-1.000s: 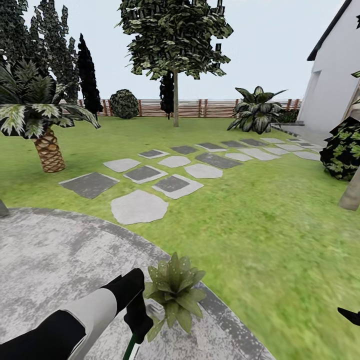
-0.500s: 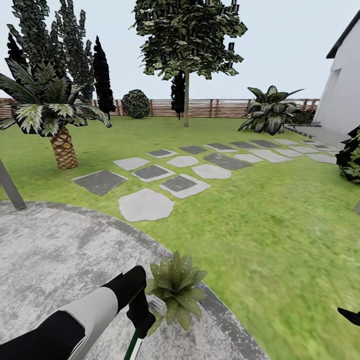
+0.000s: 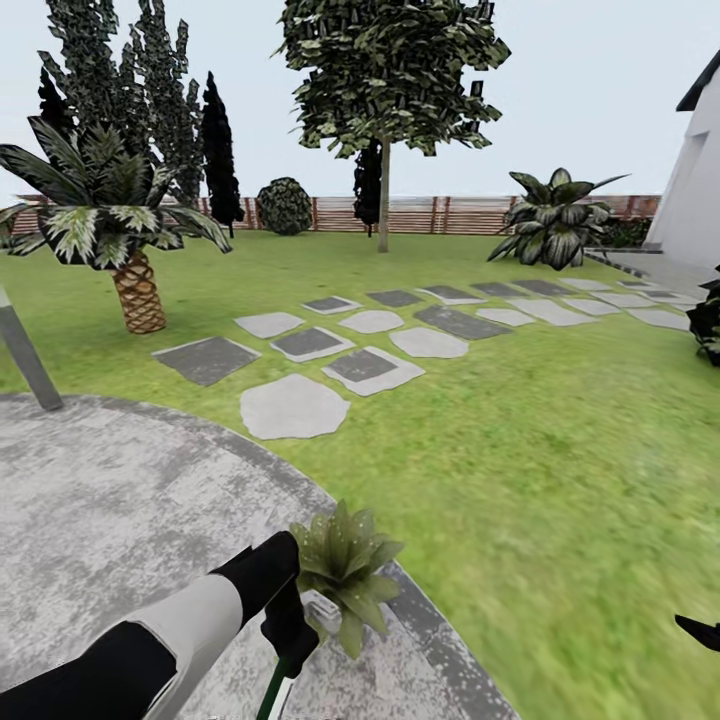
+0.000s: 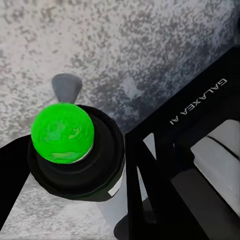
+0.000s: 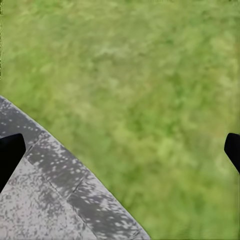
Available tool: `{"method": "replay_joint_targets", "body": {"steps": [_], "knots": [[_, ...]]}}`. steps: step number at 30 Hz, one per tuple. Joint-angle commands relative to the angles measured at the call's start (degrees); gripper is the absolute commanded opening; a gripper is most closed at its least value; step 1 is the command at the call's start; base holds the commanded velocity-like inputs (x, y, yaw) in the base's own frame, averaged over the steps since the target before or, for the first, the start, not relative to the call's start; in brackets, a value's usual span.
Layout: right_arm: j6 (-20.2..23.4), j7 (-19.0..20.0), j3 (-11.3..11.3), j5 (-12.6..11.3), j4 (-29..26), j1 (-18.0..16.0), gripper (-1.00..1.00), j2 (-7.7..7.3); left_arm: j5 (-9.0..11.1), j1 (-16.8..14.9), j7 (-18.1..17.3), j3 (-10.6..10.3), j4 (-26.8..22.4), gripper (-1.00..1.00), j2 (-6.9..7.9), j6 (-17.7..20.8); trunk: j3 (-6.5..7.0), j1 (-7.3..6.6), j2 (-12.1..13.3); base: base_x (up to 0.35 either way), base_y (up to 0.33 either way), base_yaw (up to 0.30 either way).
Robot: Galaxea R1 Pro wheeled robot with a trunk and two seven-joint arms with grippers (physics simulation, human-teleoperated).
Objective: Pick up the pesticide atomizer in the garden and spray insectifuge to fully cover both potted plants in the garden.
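One potted plant [image 3: 345, 568], a low rosette of olive-green leaves, stands at the edge of the grey round patio [image 3: 110, 500] beside the lawn. My left gripper [image 3: 288, 628] hangs right beside the rosette on its left, shut on the pesticide atomizer [image 3: 271, 692], whose dark green body runs down out of the head view. In the left wrist view the atomizer [image 4: 62, 132] shows a bright green round end in a black collar with a grey nozzle, between the fingers [image 4: 150, 170]. My right gripper [image 5: 120, 150] is open over the lawn by the patio's rim, with nothing between its fingers.
A grey bollard lamp post [image 3: 28, 355] leans at the patio's far left. A palm [image 3: 125, 235] stands behind it. Stepping stones [image 3: 295, 405] cross the lawn towards a white house wall [image 3: 690, 205]. A striped agave [image 3: 555, 220], a tree [image 3: 385, 110] and a slatted fence [image 3: 450, 214] lie beyond.
The whole picture has slid rightward as the camera turned left, bringing the bollard lamp into view. The left gripper stays beside the rosette with the atomizer in it.
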Motion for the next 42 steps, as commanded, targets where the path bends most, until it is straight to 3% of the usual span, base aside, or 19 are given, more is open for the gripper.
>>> {"method": "replay_joint_targets", "body": {"steps": [1,16,29,37,42], "knots": [[0.2,0.6,-0.1,0.5,0.0,-0.1,1.00,-0.01,-0.6,0.0,-0.5,0.1,-0.1,-1.00,-0.04,0.2,-0.11,-0.01,0.0,0.000,-0.196,0.200],[0.2,0.6,-0.1,0.5,0.0,-0.1,1.00,-0.01,-0.6,0.0,-0.5,0.1,0.0,-1.00,-0.04,0.2,-0.84,-0.01,0.0,0.000,-0.069,0.203],[0.2,0.7,-0.1,0.5,0.0,0.0,1.00,-0.02,-0.7,0.0,-0.5,0.1,0.0,-1.00,0.00,0.2,-1.03,-0.01,0.0,0.000,-0.279,0.068],[0.2,0.7,-0.1,0.5,0.0,0.0,1.00,-0.01,-0.7,-0.1,-0.4,0.3,-0.2,-1.00,0.03,0.2,-1.27,-0.01,0.0,0.000,-0.060,0.194],[0.2,0.7,-0.1,0.5,0.0,-0.1,1.00,-0.04,-0.8,-0.2,-0.6,0.3,-4.5,-1.00,0.03,0.6,-1.29,-0.01,0.0,0.000,-0.001,0.023]]}}
